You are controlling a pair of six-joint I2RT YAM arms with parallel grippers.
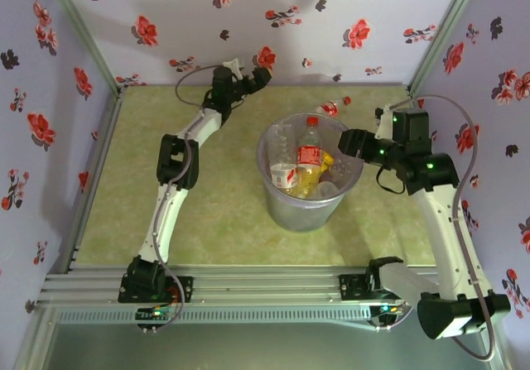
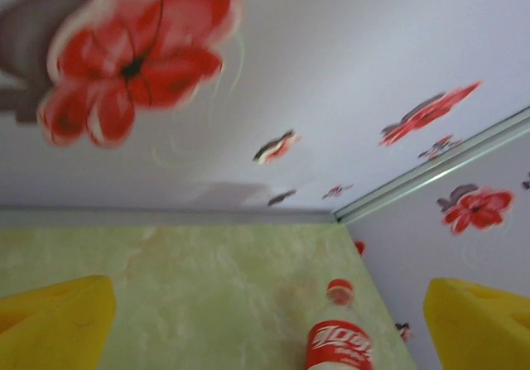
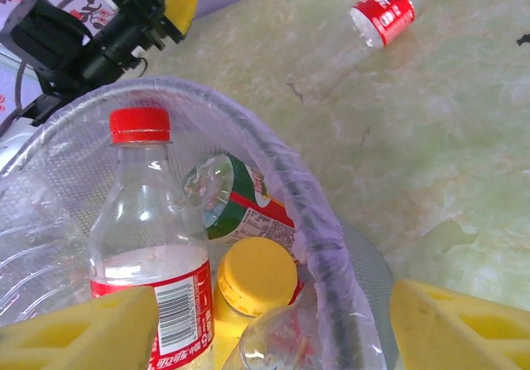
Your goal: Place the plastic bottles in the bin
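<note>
Right hand (image 3: 273, 308) is hanging open over the bin (image 3: 310, 221) rim, gripping nothing, with bottles (image 3: 149, 221) standing packed beneath. Left hand (image 2: 269, 304), open and empty, is facing a loose bottle (image 2: 339, 347) lying ahead-right on the table (image 2: 190, 287). Judged next: reach, close on it. The wrist views are resolving labels, while the overhead view is giving both arms' layout.
</note>
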